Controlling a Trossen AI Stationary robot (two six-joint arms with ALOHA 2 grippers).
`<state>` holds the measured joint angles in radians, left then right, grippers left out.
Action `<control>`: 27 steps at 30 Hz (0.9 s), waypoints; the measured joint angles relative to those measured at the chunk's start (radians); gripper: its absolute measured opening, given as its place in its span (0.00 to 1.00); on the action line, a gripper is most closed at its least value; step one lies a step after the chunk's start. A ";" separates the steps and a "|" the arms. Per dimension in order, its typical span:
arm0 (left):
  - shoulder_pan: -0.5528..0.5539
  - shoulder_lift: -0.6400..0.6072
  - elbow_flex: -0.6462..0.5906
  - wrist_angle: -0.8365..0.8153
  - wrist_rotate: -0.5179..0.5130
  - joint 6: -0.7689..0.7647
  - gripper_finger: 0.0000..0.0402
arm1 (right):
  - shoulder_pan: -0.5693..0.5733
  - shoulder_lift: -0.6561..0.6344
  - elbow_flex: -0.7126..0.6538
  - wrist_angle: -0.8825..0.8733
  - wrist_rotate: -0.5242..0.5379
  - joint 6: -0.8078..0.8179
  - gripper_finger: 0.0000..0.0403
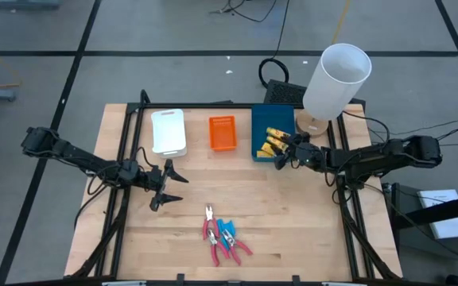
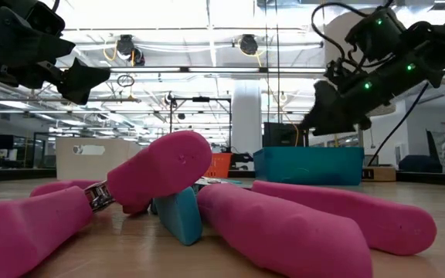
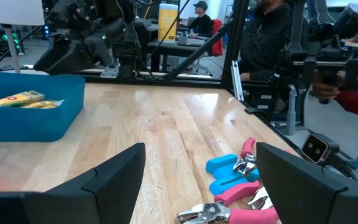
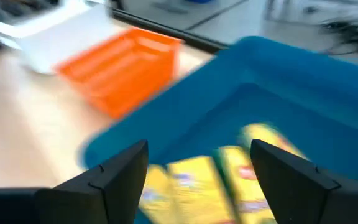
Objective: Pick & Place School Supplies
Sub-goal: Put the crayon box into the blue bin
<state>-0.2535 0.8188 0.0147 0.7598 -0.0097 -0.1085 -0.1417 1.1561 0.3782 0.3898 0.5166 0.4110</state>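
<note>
1. Nearest the front edge, about 6 o'clock from desk [image 1: 293,230] centre: a heap of pink-handled pliers [image 1: 213,233] tangled with light-blue pieces [image 1: 226,230], lying flat and touching each other. Not yet picked.

2. At 9 o'clock from centre, the left claw [image 1: 168,184] hangs above bare wood, fingers spread wide, nothing between them. The left wrist view shows the same pliers [image 3: 244,186] and blue pieces [image 3: 225,171] ahead of it, near but apart.

3. At 2 o'clock, the right claw [image 1: 283,152] sits over the near rim of the blue tray [image 1: 259,127]. Its fingers are spread, nothing pinched, per the right wrist view. The low view shows it raised above the tray [image 2: 309,165], not touching.

4. Yellow packets [image 1: 275,141] lie inside the blue tray, directly under the right claw; they also show in the right wrist view [image 4: 191,180].

5. Farther back, at 12 o'clock: the orange tray [image 1: 222,132], with contents I cannot make out; the white tray [image 1: 168,130] at 11 o'clock looks bare.

6. Step, my read: the packets are placed and the right claw is empty after release; pliers and blue pieces remain.

7. Next move likely calls for the right claw to swing toward 5 o'clock and drop over a single handle. The tangle risks dragging a neighbour, so choose an outer pair.
</note>
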 joint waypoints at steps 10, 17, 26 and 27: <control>0.000 0.000 0.000 0.000 0.000 0.000 0.77 | 0.091 0.000 0.000 0.292 -0.513 0.029 0.66; 0.000 0.000 0.000 0.000 0.000 0.000 0.77 | 0.317 0.017 0.000 0.487 -0.543 -0.131 0.66; 0.000 0.000 0.000 0.000 0.000 0.000 0.77 | 0.570 0.283 0.099 0.630 -0.382 -0.261 0.66; 0.000 0.000 0.000 0.000 0.000 0.000 0.77 | 0.583 0.321 0.130 0.629 -0.382 -0.254 0.66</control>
<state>-0.2535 0.8185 0.0147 0.7597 -0.0097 -0.1085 0.4411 1.4773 0.5080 1.0188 0.1346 0.1569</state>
